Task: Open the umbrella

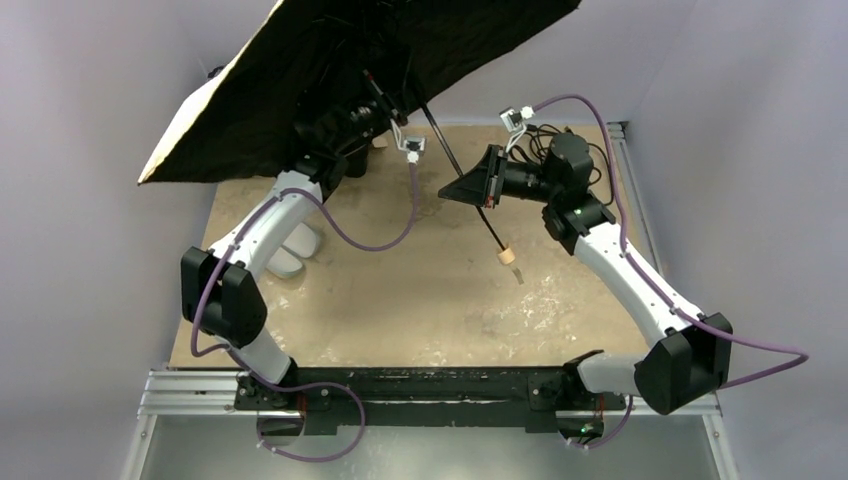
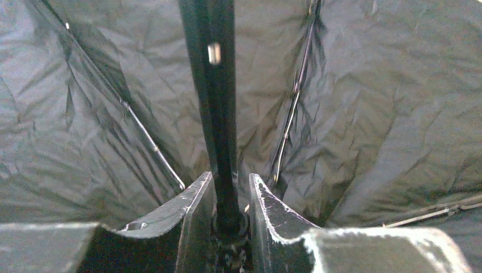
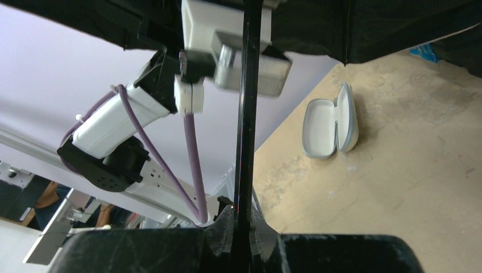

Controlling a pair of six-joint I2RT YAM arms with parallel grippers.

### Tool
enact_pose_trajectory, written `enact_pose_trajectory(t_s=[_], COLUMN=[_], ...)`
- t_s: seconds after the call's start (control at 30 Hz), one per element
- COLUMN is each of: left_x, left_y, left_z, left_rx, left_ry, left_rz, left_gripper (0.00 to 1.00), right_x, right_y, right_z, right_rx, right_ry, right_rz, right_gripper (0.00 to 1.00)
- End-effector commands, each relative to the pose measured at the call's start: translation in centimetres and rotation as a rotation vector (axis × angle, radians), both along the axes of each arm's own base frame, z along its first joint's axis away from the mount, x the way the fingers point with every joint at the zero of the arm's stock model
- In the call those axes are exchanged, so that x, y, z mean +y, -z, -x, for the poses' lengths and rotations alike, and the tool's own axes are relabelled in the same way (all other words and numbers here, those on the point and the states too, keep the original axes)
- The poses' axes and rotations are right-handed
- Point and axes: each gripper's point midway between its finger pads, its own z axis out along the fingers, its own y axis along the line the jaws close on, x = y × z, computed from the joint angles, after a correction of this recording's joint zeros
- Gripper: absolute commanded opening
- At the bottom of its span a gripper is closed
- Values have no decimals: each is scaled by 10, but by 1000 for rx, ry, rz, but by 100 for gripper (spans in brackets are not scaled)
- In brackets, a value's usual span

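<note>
The umbrella (image 1: 300, 90) is spread open at the upper left, with its black lining facing me and a tan edge showing. Its thin black shaft (image 1: 455, 165) slants down to the pale wooden knob (image 1: 507, 256), which hangs above the table. My left gripper (image 1: 378, 100) sits under the canopy, slightly open around the shaft; in the left wrist view the shaft (image 2: 213, 102) runs up between the fingers (image 2: 193, 199) toward the lining (image 2: 369, 114). My right gripper (image 1: 464, 190) is shut on the shaft lower down, and the right wrist view shows the shaft (image 3: 247, 131) pinched at the gripper (image 3: 243, 219).
An open white glasses case (image 1: 295, 250) lies on the tan table (image 1: 420, 300) beside the left arm; the case (image 3: 329, 128) also shows in the right wrist view. Purple cables loop off both arms. Pale walls close in the table on both sides.
</note>
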Motion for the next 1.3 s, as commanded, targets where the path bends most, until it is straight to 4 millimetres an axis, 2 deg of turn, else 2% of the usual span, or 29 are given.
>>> enact_pose_trajectory(t_s=[0.0,0.13,0.2,0.33,0.47,0.57,0.83,0.97,1.1,1.17,1.27], left_x=[-29,-31,-30,-24,-11,3,55,91,123,140,163], left_y=[5,11,14,6,0,-4,-36,-62,-77,-85,-91], left_z=[38,46,45,40,27,9,-50,-84,-113,-123,-134], left_rx=[-5,0,14,26,36,24,-6,-59,-48,-71,-85], left_ry=[147,175,167,129,52,-36,-260,-350,-423,-461,-512], left_rz=[-57,-76,-80,-52,-20,9,112,137,147,148,143], left_gripper=[29,33,32,26,25,24,21,20,18,16,14], right_x=[-7,-8,-8,-10,-14,-18,-32,-44,-54,-60,-67], right_y=[-69,-71,-71,-68,-63,-62,-49,-25,-3,19,41], right_z=[18,17,18,21,21,22,28,41,62,72,81], right_rx=[-337,-341,-344,-346,-336,-331,-305,-312,-326,-282,-267], right_ry=[4,11,11,9,16,31,44,3,-23,-50,-68], right_rz=[-126,-135,-135,-127,-108,-105,-60,74,165,230,302], right_gripper=[0,0,0,0,0,0,0,0,0,0,0])
